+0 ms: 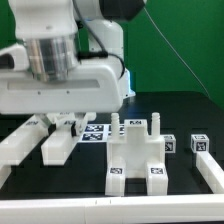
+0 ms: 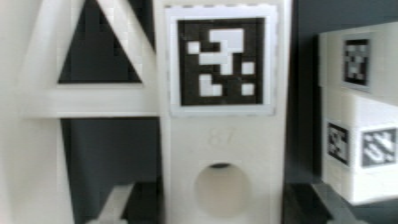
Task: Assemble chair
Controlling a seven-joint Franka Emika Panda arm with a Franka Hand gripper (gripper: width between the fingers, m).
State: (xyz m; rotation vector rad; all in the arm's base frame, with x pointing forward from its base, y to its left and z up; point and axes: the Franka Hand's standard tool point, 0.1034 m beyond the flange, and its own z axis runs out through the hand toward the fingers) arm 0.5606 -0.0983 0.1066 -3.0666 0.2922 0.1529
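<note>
My gripper (image 1: 66, 124) is low over the white chair parts at the exterior view's left. In the wrist view my gripper (image 2: 221, 205) stands astride a long white bar (image 2: 221, 130) that carries a black-and-white tag and has an oval hole near my fingertips. The dark fingers (image 2: 139, 203) sit on either side of the bar, and the gripper is closed on it. A ladder-like white frame (image 2: 89, 100) lies beside the bar. The white seat piece (image 1: 134, 152) with two upright pegs stands in the middle of the table.
Small white tagged blocks (image 1: 198, 142) lie at the exterior view's right, also in the wrist view (image 2: 365, 130). A long white rail (image 1: 208, 168) lies along the right edge. Another long white part (image 1: 20, 146) lies at the far left.
</note>
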